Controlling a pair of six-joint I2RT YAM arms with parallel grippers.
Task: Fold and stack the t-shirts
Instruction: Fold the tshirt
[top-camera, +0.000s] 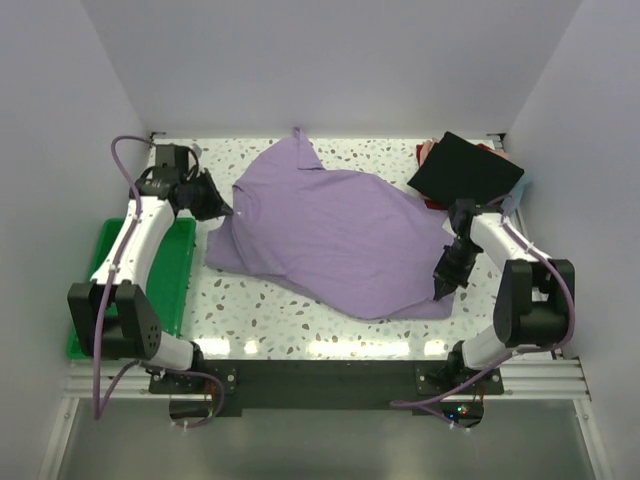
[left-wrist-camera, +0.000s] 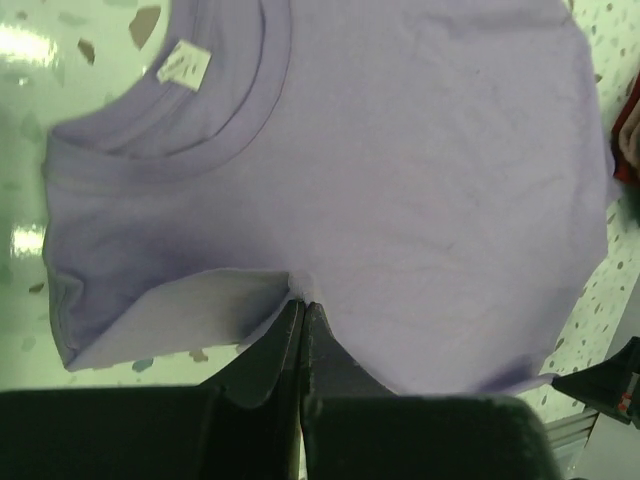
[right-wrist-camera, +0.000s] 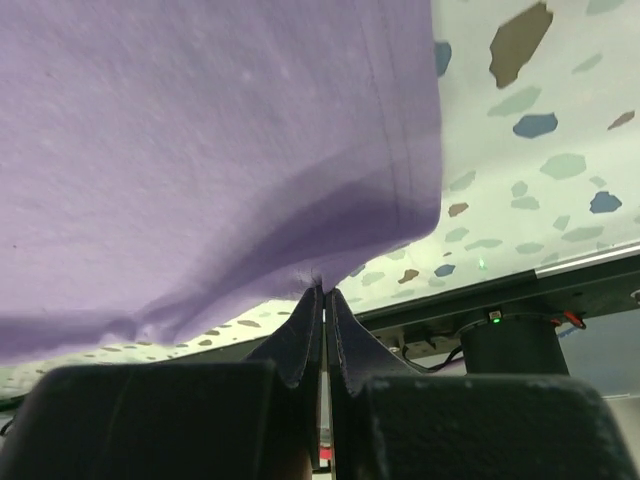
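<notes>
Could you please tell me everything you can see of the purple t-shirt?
The purple t-shirt is soft lavender knit cloth, spread out on a slant across the speckled table and mildly wrinkled. Its ribbed round collar holds a small white label, and one sleeve points toward the far edge. The left gripper is shut on an edge near the collar. The right gripper is shut on the stitched hem corner, raising it slightly.

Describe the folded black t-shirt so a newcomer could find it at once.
Start at the speckled table, mostly covered by the spread lavender t-shirt. Go to the far right corner, beyond the right arm: the black t-shirt lies there. It is the only dark folded rectangle, with red cloth peeking out beneath.
</notes>
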